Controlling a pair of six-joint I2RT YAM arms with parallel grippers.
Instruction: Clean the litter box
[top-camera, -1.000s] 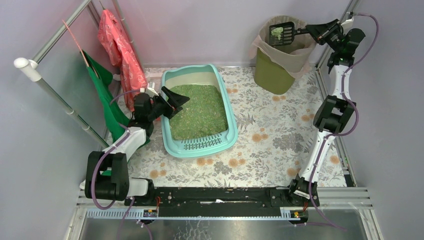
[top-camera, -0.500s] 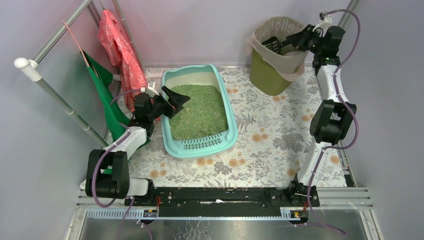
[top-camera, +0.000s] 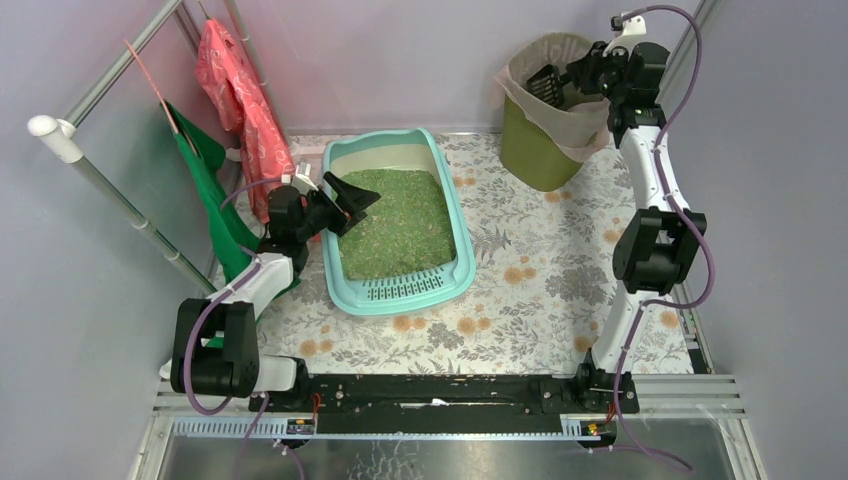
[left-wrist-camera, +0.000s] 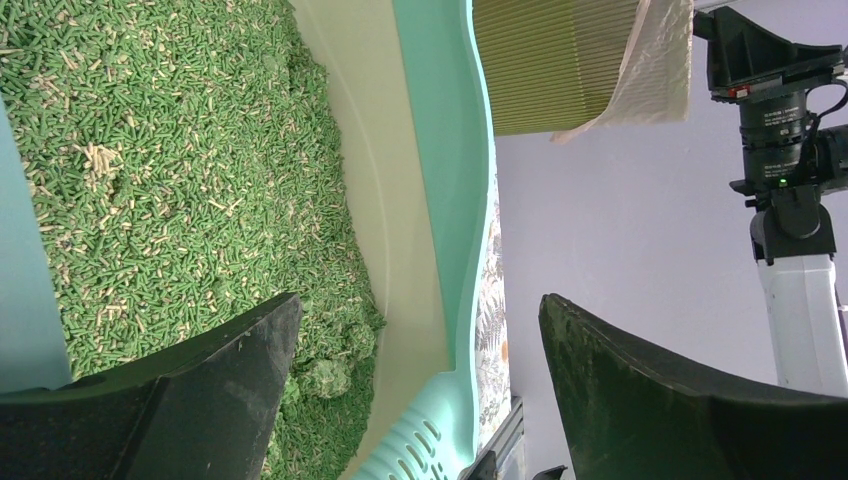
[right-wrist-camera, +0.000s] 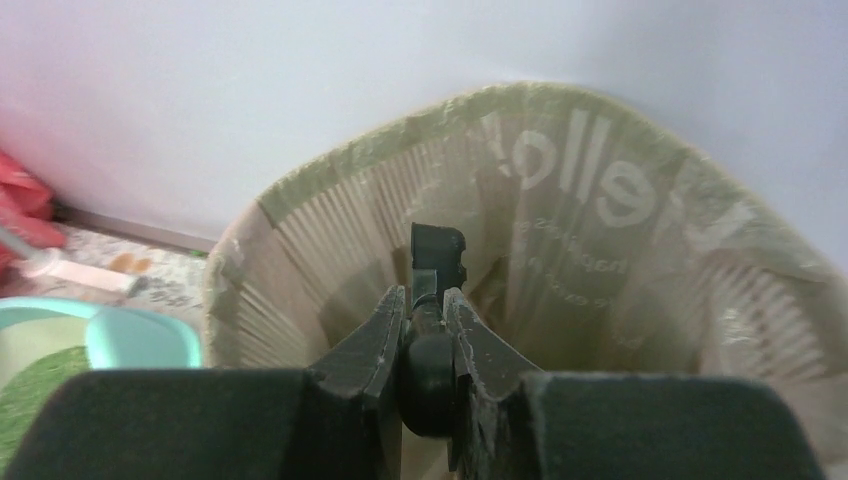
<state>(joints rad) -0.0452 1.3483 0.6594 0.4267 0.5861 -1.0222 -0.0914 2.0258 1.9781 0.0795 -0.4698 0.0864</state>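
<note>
The pale turquoise litter box (top-camera: 458, 222) lies on the floral mat with its slotted grille end (top-camera: 405, 289) toward the arms and green granules (top-camera: 395, 220) inside. My left gripper (top-camera: 352, 200) hovers open over the box's left rim; its wrist view shows the jaws (left-wrist-camera: 418, 305) wide apart above the granules and a few clumps (left-wrist-camera: 325, 378). My right gripper (top-camera: 585, 75) is shut on the handle of a black scoop (top-camera: 543, 82), whose head points down inside the olive bin (top-camera: 540, 145). In the right wrist view the fingers (right-wrist-camera: 425, 300) clamp the scoop handle (right-wrist-camera: 432, 250) over the bag-lined bin (right-wrist-camera: 330, 170).
A red bag (top-camera: 240, 100) and a green bag (top-camera: 215, 205) hang from a metal rail (top-camera: 120, 190) at the left, close behind my left arm. The floral mat (top-camera: 540, 270) covers the floor between the box and the right arm. Walls close in at the back, left and right.
My right arm has swung left and tipped the scoop, which held green litter above the bin's rim, down into the bin. The left arm has not moved.
</note>
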